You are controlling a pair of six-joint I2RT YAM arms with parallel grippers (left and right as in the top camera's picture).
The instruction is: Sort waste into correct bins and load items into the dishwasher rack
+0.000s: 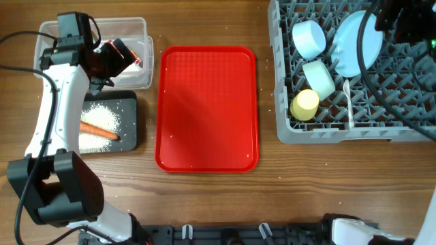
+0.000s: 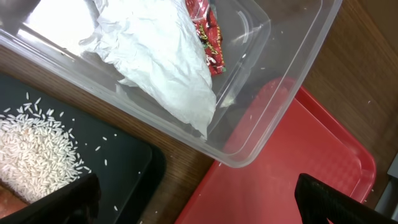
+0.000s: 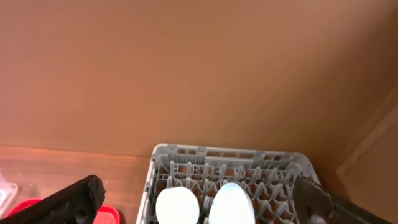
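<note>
The left gripper (image 2: 196,202) hung over the clear tub (image 1: 139,27) near the tabletop's far left corner, its fingers spread wide with nothing between them. Inside the tub lay the crumpled napkin (image 2: 161,56) and the red wrapper (image 2: 208,37). Just in front of the tub, by the left edge, the black tray (image 1: 129,139) held the rice (image 1: 102,116) and the carrot (image 1: 99,131). The red tray (image 1: 206,109) sat bare in the middle.

The right gripper (image 3: 196,202), also spread and empty, hovered above the grey rack (image 1: 340,133) at the far right corner. There the plate (image 1: 354,44) stood on edge beside the light blue bowl (image 1: 308,39), the paler bowl (image 1: 319,78), the yellow cup (image 1: 304,104) and the spoon (image 1: 349,102).

It all looked sorted to me, so the risk lay in backing out. The right arm's black cable (image 1: 362,71) hung in the air above the rack. A careless pull could catch the plate and tip it. On the left, a low sweep could knock the tub's rim and shove it off its spot.
</note>
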